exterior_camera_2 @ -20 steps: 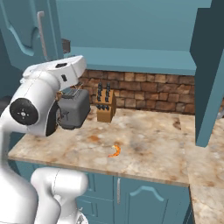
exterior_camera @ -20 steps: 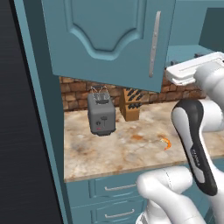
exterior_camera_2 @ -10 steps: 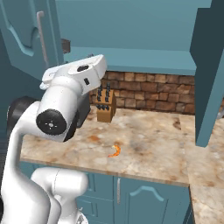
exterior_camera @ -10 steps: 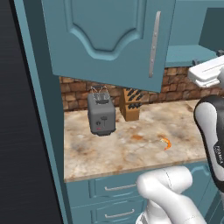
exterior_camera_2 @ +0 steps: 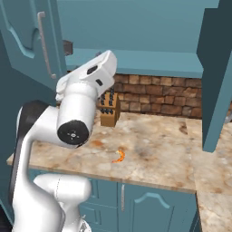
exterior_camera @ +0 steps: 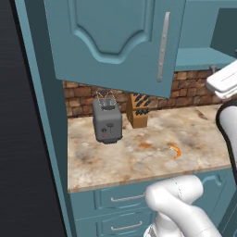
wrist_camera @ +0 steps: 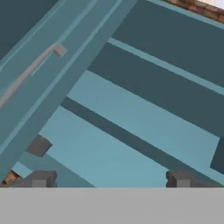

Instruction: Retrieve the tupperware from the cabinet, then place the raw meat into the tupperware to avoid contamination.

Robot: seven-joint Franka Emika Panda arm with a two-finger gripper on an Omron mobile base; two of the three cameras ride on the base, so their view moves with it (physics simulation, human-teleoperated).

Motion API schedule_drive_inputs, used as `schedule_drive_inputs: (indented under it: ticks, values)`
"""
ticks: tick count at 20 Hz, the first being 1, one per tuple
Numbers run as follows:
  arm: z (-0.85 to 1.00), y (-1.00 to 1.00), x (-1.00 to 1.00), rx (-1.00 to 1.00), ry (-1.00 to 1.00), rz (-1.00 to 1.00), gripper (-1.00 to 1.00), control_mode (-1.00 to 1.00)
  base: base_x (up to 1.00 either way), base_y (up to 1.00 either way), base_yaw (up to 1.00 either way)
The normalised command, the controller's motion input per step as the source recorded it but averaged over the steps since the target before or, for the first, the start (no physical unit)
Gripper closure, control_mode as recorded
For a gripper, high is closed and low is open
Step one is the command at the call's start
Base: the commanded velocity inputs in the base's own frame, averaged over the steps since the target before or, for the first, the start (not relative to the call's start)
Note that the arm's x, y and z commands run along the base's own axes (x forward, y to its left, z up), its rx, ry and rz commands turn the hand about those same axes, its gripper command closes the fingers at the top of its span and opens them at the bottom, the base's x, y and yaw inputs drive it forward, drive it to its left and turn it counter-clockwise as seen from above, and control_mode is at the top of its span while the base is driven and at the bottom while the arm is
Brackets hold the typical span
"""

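Gripper (wrist_camera: 109, 177) jaws wide apart, nothing between them, pointing at teal cabinet (wrist_camera: 131, 122) shelving beside an opened door with a silver bar handle (wrist_camera: 30, 72). Raw meat (exterior_camera: 176, 151), small orange curved piece, lies bare on the mottled stone counter (exterior_camera: 139, 152) near its front edge, towards the right. Arched-panel cabinet door (exterior_camera: 111, 37) hangs above. Grey boxy toaster (exterior_camera: 107, 122) and wooden knife block (exterior_camera: 138, 111) stand at the counter's back by the brick wall. Tupperware can't be made out.
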Motion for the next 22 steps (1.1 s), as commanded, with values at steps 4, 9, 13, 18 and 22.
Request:
schedule_drive_inputs:
  ticks: [4, 9, 13, 18, 22]
  values:
    - [0.00, 0.00, 0.15, -0.30, 0.00, 0.00, -1.00, -1.00, 0.00, 0.00, 0.00]
    - [0.00, 0.00, 0.26, -0.28, 0.00, 0.00, -1.00, -1.00, 0.00, 0.00, 0.00]
    - [0.00, 0.00, 0.35, -0.25, 0.00, 0.00, -1.00, -1.00, 0.00, 0.00, 0.00]
    - [0.00, 0.01, 0.34, -0.23, 0.00, 0.00, -1.00, -1.00, 0.00, 0.00, 0.00]
    - [0.05, 0.05, 0.20, -0.12, 0.00, 0.05, -1.00, -1.00, 0.00, 0.00, 0.00]
